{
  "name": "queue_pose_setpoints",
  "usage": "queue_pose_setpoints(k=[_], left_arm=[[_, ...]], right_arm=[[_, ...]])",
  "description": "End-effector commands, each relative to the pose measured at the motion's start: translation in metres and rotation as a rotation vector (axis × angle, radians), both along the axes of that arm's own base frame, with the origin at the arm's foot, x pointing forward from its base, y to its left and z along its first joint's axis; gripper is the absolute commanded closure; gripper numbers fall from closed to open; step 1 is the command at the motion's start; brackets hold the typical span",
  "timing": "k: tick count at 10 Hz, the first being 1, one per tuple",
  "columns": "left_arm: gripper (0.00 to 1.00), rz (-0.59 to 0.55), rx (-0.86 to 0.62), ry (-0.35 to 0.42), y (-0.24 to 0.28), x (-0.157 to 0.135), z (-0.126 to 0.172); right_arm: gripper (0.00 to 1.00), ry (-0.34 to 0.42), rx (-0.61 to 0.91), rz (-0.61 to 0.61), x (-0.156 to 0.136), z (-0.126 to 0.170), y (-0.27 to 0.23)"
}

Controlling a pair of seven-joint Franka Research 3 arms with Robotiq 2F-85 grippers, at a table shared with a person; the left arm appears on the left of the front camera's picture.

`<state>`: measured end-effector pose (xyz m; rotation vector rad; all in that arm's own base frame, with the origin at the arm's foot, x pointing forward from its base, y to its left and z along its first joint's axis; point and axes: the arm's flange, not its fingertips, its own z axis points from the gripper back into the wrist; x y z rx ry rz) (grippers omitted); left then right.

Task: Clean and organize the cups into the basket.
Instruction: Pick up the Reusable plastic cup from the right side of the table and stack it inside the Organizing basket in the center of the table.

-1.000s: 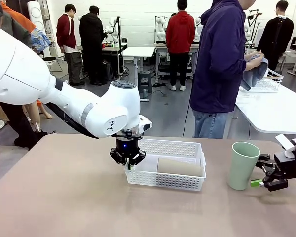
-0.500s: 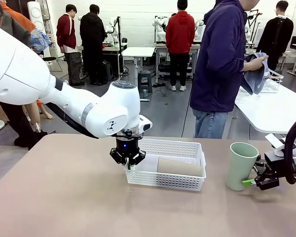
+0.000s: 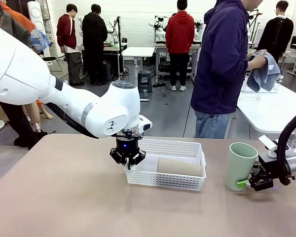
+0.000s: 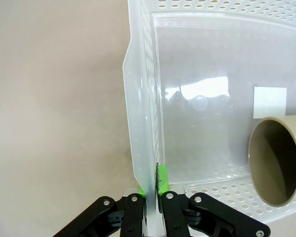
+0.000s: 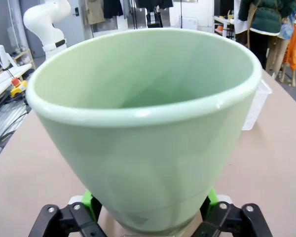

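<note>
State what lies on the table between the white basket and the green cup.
Nothing: the front view shows bare table between the basket and the green cup.

Basket (image 3: 163,180) — white plastic, dull on its perforated walls but glossy on the floor, which mirrors the overhead light; the tan cup (image 3: 180,167) inside is matt and plain. Mint cup (image 5: 138,148) — smooth, with a soft sheen along the rim, standing on a matt, even brown table (image 3: 64,197). The left arm (image 3: 64,94) has a glossy white plastic shell, the left gripper (image 4: 153,191) black satin links with bright green pads (image 4: 141,190), and the person's cloth (image 3: 264,74) is soft grey-blue fabric.
</note>
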<state>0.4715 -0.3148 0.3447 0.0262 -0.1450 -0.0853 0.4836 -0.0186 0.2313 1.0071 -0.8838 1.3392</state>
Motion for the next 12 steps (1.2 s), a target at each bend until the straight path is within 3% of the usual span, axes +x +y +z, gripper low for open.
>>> queue_pose_setpoints(k=[1, 3, 5, 6, 7, 8, 11, 12], left_arm=[[1.0, 0.0, -0.001, -0.001, 0.0, 0.0, 0.0], [1.0, 0.0, -0.001, -0.001, 0.0, 0.0, 0.0], [1.0, 0.0, -0.001, -0.001, 0.0, 0.0, 0.0], [1.0, 0.0, -0.001, -0.001, 0.0, 0.0, 0.0], [1.0, 0.0, -0.001, -0.001, 0.0, 0.0, 0.0], [1.0, 0.0, -0.001, -0.001, 0.0, 0.0, 0.0], [1.0, 0.0, -0.001, -0.001, 0.0, 0.0, 0.0], [1.0, 0.0, -0.001, -0.001, 0.0, 0.0, 0.0]], right_arm=[[0.58, -0.01, 0.014, -0.024, 0.007, -0.001, 0.006], [1.0, -0.014, 0.013, -0.045, 0.008, 0.001, 0.003], [1.0, -0.018, 0.016, -0.052, 0.008, 0.001, 0.001], [0.78, 0.004, 0.02, -0.073, 0.006, 0.004, 0.001], [0.78, 0.114, -0.018, -0.198, -0.002, 0.029, 0.001], [0.78, 0.153, -0.047, -0.25, -0.013, 0.067, -0.001], [0.78, 0.149, -0.096, -0.27, -0.04, 0.181, 0.008], [0.78, 0.13, -0.09, -0.272, -0.042, 0.207, 0.009]])
